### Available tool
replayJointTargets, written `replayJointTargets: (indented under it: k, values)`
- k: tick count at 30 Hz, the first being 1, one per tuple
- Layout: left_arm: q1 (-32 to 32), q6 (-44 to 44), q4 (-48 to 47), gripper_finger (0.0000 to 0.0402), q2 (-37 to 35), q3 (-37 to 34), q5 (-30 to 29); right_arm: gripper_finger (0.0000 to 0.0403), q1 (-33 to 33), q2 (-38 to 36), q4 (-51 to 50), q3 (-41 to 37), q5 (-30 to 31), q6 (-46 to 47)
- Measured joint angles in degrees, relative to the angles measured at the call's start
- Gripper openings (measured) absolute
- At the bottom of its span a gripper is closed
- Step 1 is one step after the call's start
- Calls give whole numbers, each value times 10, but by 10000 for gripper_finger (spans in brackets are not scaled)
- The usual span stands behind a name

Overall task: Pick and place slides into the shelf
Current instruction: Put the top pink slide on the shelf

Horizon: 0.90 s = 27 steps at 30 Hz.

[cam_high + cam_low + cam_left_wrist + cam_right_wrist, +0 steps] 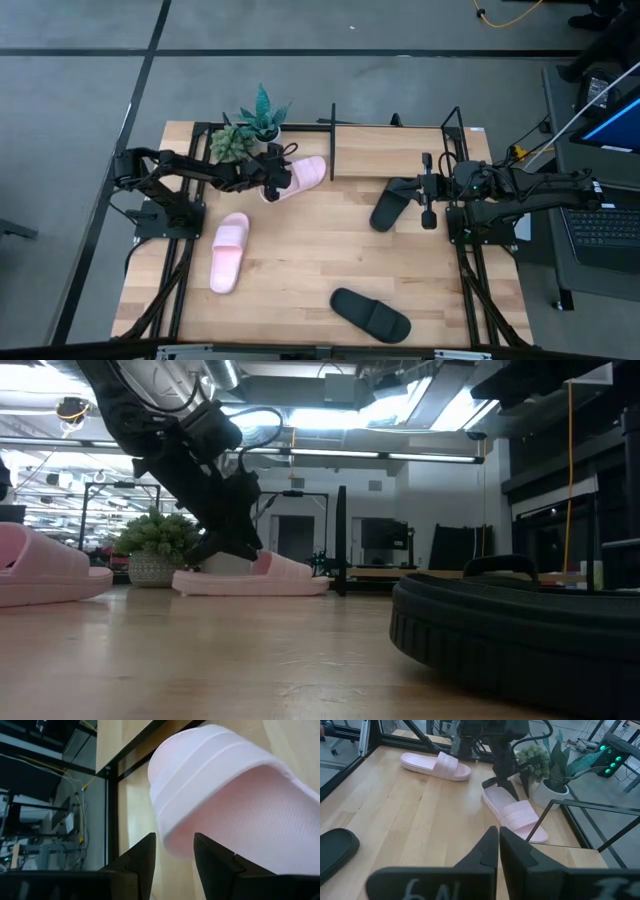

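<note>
Left hand (272,183) is at the heel end of one pale pink open-toe slip-on slide with a wide ribbed strap (300,177), far side of the light wood table (300,270), just in front of the potted plants (250,130). Left wrist view: its two dark fingers (142,857) stand spread, the pink slide's strap (210,785) right ahead of them, and the slide's edge sits in the gap between the fingers. Can't tell whether the fingers touch it. Low view shows the slide flat on the table (255,575) with the left arm coming down onto it.

That slide lies angled, toe end pointing toward the low rack of thin black metal rods with a light wood board, the shelf (395,150), at the far edge of the table. Nothing of the slide is on the shelf board.

Second pale pink slide (229,252) lies flat on the table's left half, nearer the front, well apart from the first.

Right hand (428,215) hovers right of centre, fingers pressed together, holding nothing; the right wrist view shows the two fingertips (490,847) meeting over bare wood. A matte black slide (388,208) lies just beside it, in front of the shelf. The other matte black slide (371,314) lies near the front edge, clear of both arms.
</note>
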Motion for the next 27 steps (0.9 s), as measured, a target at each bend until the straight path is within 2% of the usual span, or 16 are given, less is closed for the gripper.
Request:
replayJointTargets:
  k: [6,11,21,27]
  values:
    - [13,1,8,126,0,0,1,19,0,0,0,0,0,0]
    - [26,1,21,126,0,0,46,19,0,0,0,0,0,0]
    - [37,1,29,126,22,0,61,19,0,0,0,0,0,0]
    - [37,33,82,126,68,0,31,19,0,0,1,0,0,0]
